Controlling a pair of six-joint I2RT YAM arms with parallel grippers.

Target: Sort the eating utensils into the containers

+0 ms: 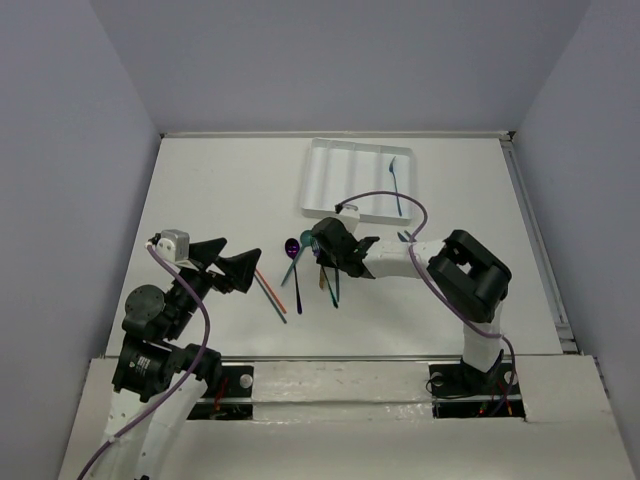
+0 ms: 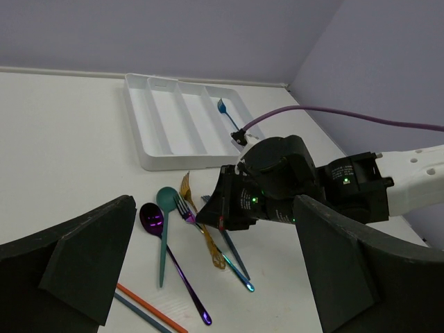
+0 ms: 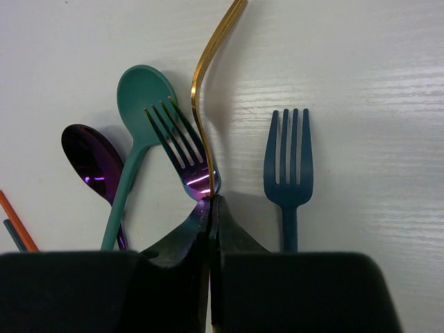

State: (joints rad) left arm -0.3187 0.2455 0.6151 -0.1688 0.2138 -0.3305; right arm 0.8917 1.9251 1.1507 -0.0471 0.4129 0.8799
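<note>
Soft, even overhead light makes my views bright, shadows faint on the table point(image 3: 374, 104), a glint on the fork point(image 3: 187, 156), my fingers point(image 3: 305, 291) blurred.

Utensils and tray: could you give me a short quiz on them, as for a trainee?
1. True or false: the white tray already holds a blue utensil.
2. Which pincer stands wide open? A the left pincer; B the right.
3. What colour is the spoon beside the purple spoon?
Key: 1 true; 2 A; 3 teal.
</note>
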